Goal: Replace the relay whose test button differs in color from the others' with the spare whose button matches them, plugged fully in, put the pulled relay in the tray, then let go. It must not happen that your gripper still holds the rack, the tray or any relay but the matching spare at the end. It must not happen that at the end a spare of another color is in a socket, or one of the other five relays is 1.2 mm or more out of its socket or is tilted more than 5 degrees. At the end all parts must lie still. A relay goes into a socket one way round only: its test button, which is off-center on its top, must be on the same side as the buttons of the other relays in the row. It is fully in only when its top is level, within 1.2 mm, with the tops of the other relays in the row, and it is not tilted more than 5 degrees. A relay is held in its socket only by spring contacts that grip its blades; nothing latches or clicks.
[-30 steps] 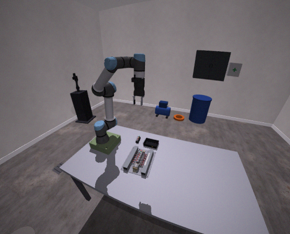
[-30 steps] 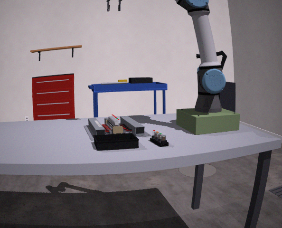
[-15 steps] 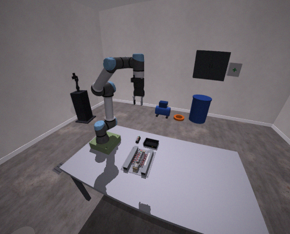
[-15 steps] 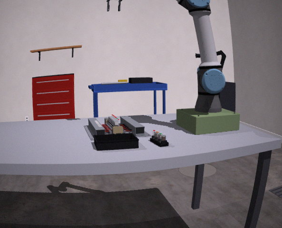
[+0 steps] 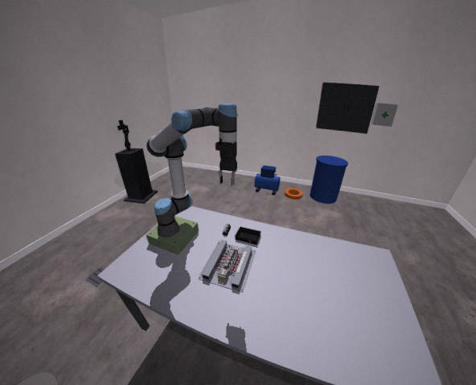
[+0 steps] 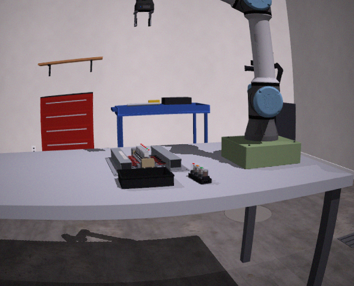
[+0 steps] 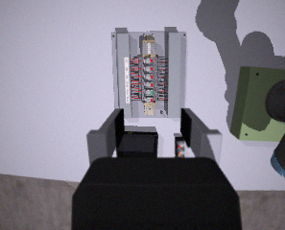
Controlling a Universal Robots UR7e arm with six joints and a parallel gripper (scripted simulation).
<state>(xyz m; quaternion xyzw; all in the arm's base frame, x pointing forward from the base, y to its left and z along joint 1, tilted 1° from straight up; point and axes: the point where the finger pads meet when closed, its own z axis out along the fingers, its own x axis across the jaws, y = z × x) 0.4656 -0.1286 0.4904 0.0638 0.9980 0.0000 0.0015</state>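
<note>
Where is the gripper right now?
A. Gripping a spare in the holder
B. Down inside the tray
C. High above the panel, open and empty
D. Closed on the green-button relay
C: the gripper hangs open far above the panel, nothing between its fingers, with the tray and spares well below.

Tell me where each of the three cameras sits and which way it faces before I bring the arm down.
Top: high off a table corner, looking down at the whole arm and open gripper.
Exterior: table height, across the tray from the panel, facing the wall; shows the base and lower arm.
Wrist: on the gripper, looking straight down past both fingers.
All three share the relay panel.
</note>
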